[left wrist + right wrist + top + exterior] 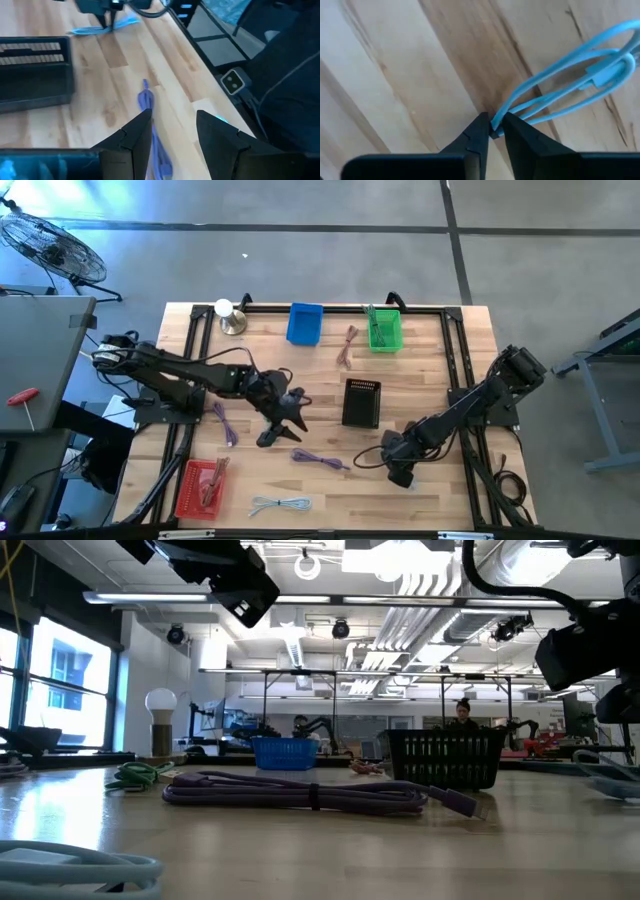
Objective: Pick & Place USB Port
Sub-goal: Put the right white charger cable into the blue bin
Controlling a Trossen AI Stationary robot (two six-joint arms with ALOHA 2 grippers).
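Note:
A light blue cable (570, 85) lies looped on the wooden table, and my right gripper (492, 131) is shut on it near the table's near right part (400, 470). The left wrist view shows the same cable (102, 27) farther off, under that gripper. My left gripper (172, 130) is open and hovers mid-table (285, 415). It points toward a purple cable (150, 112) that lies flat on the table (320, 460), apart from its fingers. A black basket (361, 402) stands just beyond it. My right gripper pinches the light blue cable's looped strands at one end of the bundle (501, 117) between its two fingertips. It comes from above, pointing down. The rest of the cable lies slack on the table.
A blue basket (305, 323) and a green basket (384, 330) stand at the far edge, and a red basket (200, 488) at the near left. A pale cable (280, 503), another purple cable (222, 423) and a pinkish cable (347, 345) lie loose. A lamp (230, 315) stands far left.

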